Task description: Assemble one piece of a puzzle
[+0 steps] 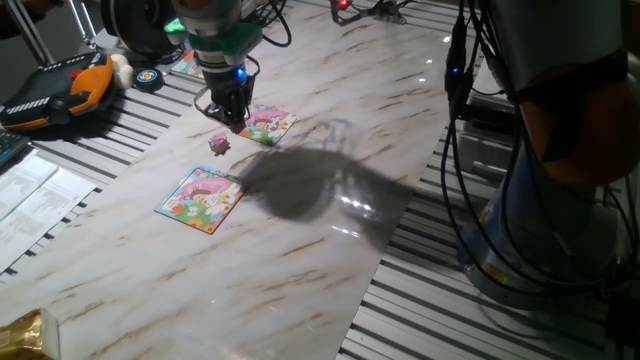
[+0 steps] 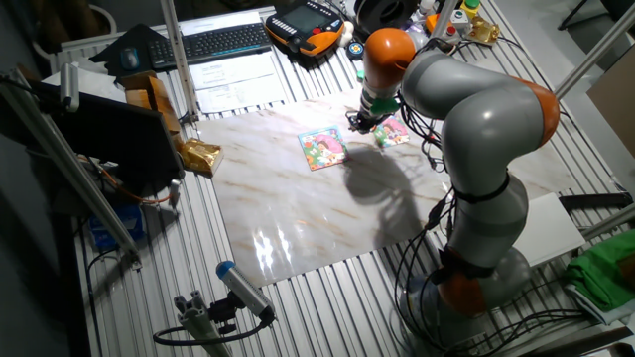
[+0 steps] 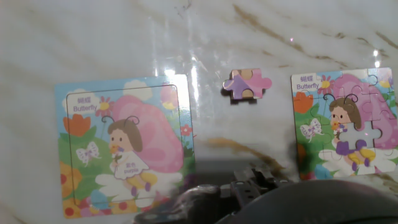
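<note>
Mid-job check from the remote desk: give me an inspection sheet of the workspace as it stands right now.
Surface: marble-look board on a slatted table, glare patches.
Job's things: the piece lies loose on the board between two butterfly puzzles; the puzzle, jigsaw-cut, shows a pale empty gap at the figure's body.
Clutter: blue-edged reference picture; orange-and-black pendant; keyboard; gold foil bag.
End effector: low over the board beside the puzzle, holding nothing; whether it is open is unclear.
Cables: black bundle hanging at the board's edge by the arm base.
Surroundings: aluminium frame posts, papers.
</note>
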`<action>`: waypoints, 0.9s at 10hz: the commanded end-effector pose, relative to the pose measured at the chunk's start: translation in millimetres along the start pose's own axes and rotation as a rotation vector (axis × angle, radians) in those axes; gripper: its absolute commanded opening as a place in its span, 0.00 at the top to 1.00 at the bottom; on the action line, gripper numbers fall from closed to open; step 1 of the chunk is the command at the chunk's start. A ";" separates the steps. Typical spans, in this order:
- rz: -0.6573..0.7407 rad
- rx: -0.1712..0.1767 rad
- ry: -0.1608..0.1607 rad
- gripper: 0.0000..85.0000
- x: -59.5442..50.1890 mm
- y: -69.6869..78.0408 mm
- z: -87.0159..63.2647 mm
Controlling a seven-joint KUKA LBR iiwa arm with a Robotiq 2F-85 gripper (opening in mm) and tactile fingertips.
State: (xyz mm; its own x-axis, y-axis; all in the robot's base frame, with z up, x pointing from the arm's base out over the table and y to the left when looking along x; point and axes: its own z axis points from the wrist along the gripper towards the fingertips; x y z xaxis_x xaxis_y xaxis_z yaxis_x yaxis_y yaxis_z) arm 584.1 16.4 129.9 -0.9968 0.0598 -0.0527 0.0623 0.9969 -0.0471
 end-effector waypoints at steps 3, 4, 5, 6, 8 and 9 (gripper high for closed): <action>0.006 -0.033 -0.015 0.98 -10.7 -3.8 6.3; 0.010 -0.039 -0.019 0.93 -14.7 -3.3 6.2; 0.008 -0.030 -0.013 0.83 -19.6 -1.6 5.0; 0.007 -0.019 -0.008 0.74 -23.5 -1.7 5.3; 0.006 -0.024 -0.017 0.57 -27.4 -1.2 12.8; 0.005 -0.015 -0.023 0.50 -30.5 0.6 16.7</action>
State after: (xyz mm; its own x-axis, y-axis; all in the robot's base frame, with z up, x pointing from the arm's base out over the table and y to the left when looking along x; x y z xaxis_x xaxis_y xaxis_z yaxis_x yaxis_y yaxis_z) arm 616.2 14.4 114.0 -0.9950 0.0638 -0.0771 0.0664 0.9973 -0.0311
